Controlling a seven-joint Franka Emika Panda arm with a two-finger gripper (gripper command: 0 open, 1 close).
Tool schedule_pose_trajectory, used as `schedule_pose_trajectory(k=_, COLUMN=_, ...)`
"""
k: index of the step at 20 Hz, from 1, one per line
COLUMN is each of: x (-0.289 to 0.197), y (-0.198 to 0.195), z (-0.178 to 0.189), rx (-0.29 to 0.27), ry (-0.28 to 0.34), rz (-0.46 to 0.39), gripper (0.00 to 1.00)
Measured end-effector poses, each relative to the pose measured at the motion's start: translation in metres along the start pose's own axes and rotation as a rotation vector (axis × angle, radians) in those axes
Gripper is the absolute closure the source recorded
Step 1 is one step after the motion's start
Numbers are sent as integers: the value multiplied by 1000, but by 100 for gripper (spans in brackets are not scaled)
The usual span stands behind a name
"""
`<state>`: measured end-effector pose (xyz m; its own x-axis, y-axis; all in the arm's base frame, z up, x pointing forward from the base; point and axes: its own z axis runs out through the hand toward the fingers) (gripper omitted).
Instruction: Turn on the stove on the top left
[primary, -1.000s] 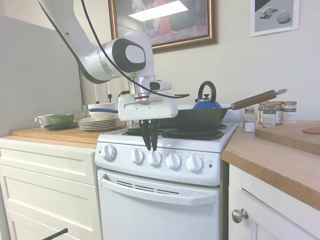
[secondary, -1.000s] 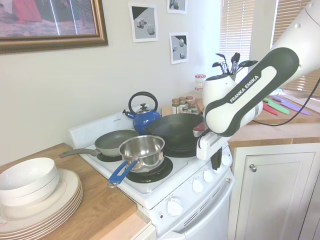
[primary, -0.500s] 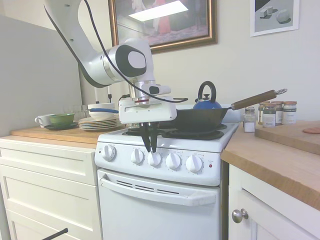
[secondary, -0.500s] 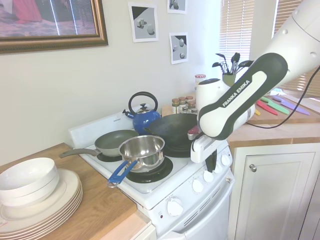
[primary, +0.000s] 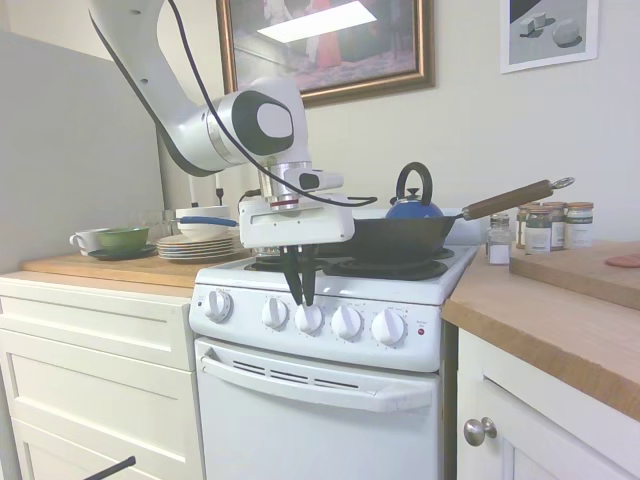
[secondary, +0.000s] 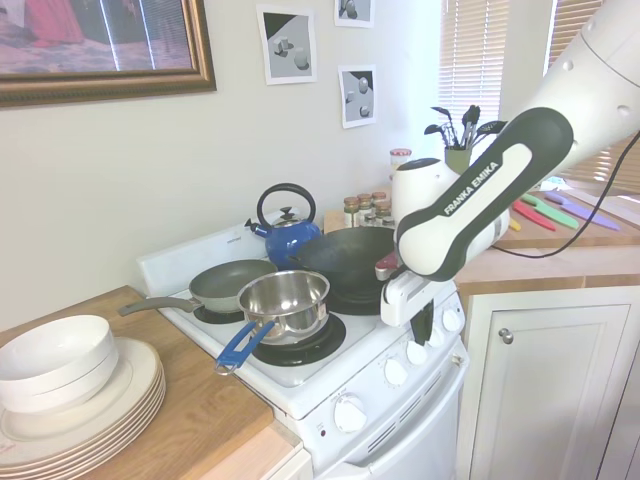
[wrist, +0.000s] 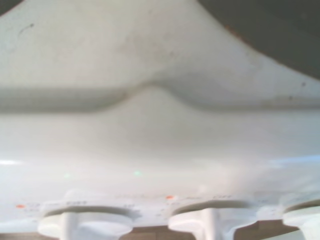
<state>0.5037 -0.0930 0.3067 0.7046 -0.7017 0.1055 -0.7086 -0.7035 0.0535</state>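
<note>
White stove (primary: 330, 380) is sitting between the wooden counters; gripper (primary: 301, 298), fingers pressed together, is hanging just above the third knob (primary: 309, 318); it has been creeping leftward over the past second, now barely moving; knob contact probably coming next.

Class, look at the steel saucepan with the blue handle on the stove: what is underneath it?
The saucepan sits on a black coil burner at the front of the stove. Only the burner's rim shows; the coils beneath are covered.
</note>
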Motion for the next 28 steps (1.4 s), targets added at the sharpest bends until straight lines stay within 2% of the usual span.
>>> schedule_pose_trajectory(k=12, x=7, y=0, z=16, rx=-2, ry=1, rz=9, gripper=100)
schedule_pose_trajectory(k=28, x=-5, y=-17, z=11, rx=1, ry=5, rz=4, gripper=100)
